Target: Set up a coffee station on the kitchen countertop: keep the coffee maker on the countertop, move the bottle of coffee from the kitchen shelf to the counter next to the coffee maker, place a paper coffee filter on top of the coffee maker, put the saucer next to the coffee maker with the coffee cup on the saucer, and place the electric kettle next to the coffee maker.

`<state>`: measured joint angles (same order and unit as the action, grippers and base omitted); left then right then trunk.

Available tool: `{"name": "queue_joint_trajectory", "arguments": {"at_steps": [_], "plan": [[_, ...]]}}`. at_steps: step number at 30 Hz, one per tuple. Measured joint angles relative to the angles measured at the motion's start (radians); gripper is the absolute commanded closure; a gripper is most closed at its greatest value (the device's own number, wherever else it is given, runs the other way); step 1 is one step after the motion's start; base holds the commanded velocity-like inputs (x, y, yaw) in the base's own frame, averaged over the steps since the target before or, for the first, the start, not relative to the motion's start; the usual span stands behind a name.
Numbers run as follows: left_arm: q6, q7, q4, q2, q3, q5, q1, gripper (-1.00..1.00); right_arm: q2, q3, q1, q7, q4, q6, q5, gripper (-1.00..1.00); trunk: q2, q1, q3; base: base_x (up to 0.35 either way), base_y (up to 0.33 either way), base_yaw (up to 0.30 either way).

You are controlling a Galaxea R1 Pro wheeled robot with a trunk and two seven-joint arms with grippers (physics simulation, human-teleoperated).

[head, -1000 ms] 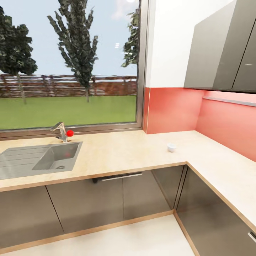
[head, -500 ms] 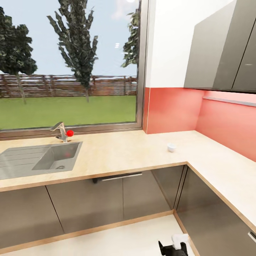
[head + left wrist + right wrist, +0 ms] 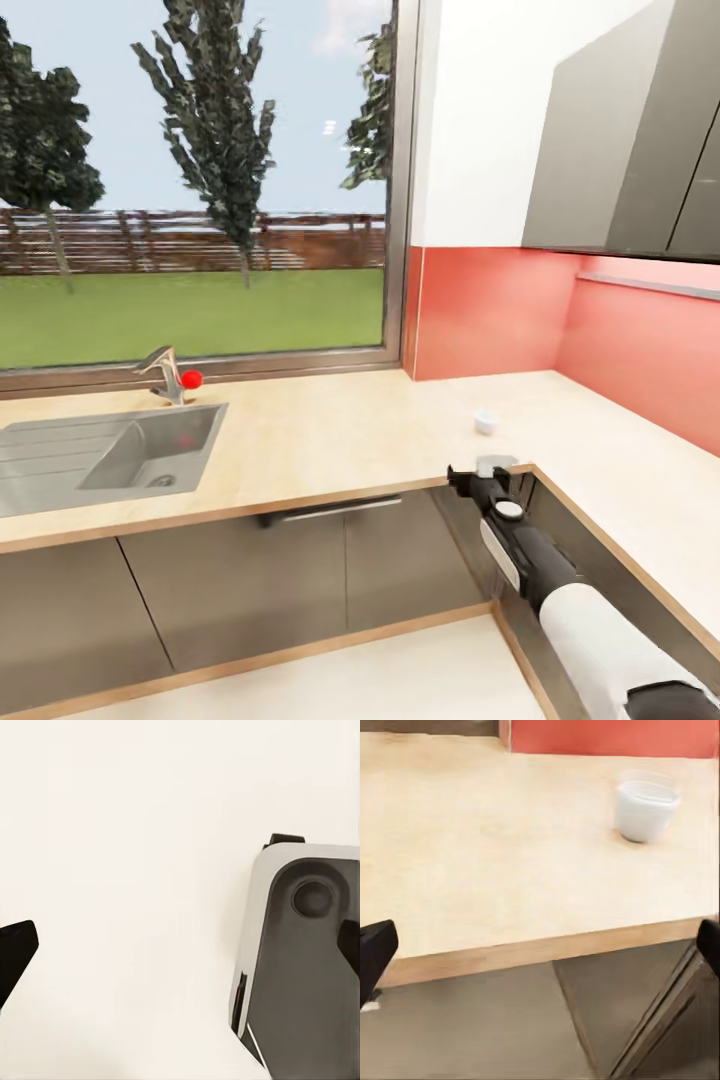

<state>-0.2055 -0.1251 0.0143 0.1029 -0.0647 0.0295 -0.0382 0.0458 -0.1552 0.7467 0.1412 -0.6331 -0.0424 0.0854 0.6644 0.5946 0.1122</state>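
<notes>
1. Right now I have the kitchen countertop (image 3: pixel 330 440) ahead of me in the head view, an L-shaped beige slab running under the window (image 3: pixel 195 180) and turning along the red backsplash (image 3: pixel 490 310).
2. My right gripper (image 3: pixel 484 470) is raised in front of the counter's inner corner, at the level of its front edge. Its two dark fingertips (image 3: pixel 375 949) sit far apart at the sides of the right wrist view, so the jaws stand wide, with nothing between them.
3. Beyond that gripper, a small white cup-shaped thing (image 3: pixel 484 421) stands upright on the countertop near the corner, well apart from the wall. From the wrist it looks like the paper coffee filter (image 3: pixel 643 810), open side up; I see nothing inside it.
4. Set into the counter at my left is the steel sink (image 3: pixel 60 465), its basin bare, with a tap (image 3: pixel 165 372) and a red knob (image 3: pixel 190 379) behind it.
5. My left gripper (image 3: pixel 180 945) points down at pale floor beside the robot's base (image 3: pixel 300 960); its fingertips are spread wide and hold nothing.
</notes>
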Motion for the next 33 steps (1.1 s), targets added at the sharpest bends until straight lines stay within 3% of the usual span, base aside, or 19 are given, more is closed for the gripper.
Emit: {"name": "queue_joint_trajectory", "arguments": {"at_steps": [3, 5, 8, 12, 16, 20, 23, 33], "plan": [[0.001, 0.0, -0.001, 0.0, 0.0, 0.0, 0.0, -1.0, 0.004, 0.003, 0.052, 0.0, -0.009, -0.066, 0.0, -1.0, 0.0, 0.0, 0.0, 0.338, -0.002, 0.0], [0.003, 0.0, -0.015, 0.0, 0.0, 0.001, 0.001, -1.0, 0.007, 0.046, 0.087, 0.0, -0.041, -0.155, -0.001, -1.0, 0.0, 0.0, 0.0, 0.339, -0.039, 0.0], [0.027, -0.002, -0.041, 0.001, -0.001, 0.001, 0.002, -1.0, 0.011, 0.145, 0.116, 0.004, -0.11, -0.277, -0.003, -1.0, 0.0, 0.0, 0.0, 0.339, -0.096, 0.0], [0.069, -0.002, -0.049, 0.001, -0.001, 0.002, 0.003, -1.0, 0.012, 0.187, 0.124, 0.001, -0.146, -0.339, -0.004, -1.0, 0.0, 0.0, 0.0, 0.339, -0.122, 0.0], [0.085, -0.002, -0.05, 0.0, 0.0, 0.002, 0.011, -1.0, 0.013, 0.194, 0.125, -0.001, -0.151, -0.356, -0.006, -1.0, 0.0, 0.0, 0.0, 0.339, -0.131, 0.0], [0.088, -0.002, -0.051, 0.0, -0.001, 0.003, 0.017, -1.0, 0.054, 0.193, 0.123, 0.0, -0.144, -0.36, -0.009, -1.0, 0.0, 0.0, 0.0, 0.337, -0.132, 0.0], [0.087, -0.003, -0.051, 0.0, -0.001, 0.003, 0.017, -1.0, 0.07, 0.193, 0.123, -0.001, -0.142, -0.36, -0.008, -1.0, 0.0, 0.0, 0.0, 0.272, -0.125, 0.0], [0.096, -0.003, -0.055, -0.001, 0.0, 0.004, 0.036, -1.0, 0.077, 0.193, 0.123, -0.001, -0.103, -0.363, -0.01, -1.0, 0.0, 0.0, 0.001, 0.088, -0.051, 0.0]]}}
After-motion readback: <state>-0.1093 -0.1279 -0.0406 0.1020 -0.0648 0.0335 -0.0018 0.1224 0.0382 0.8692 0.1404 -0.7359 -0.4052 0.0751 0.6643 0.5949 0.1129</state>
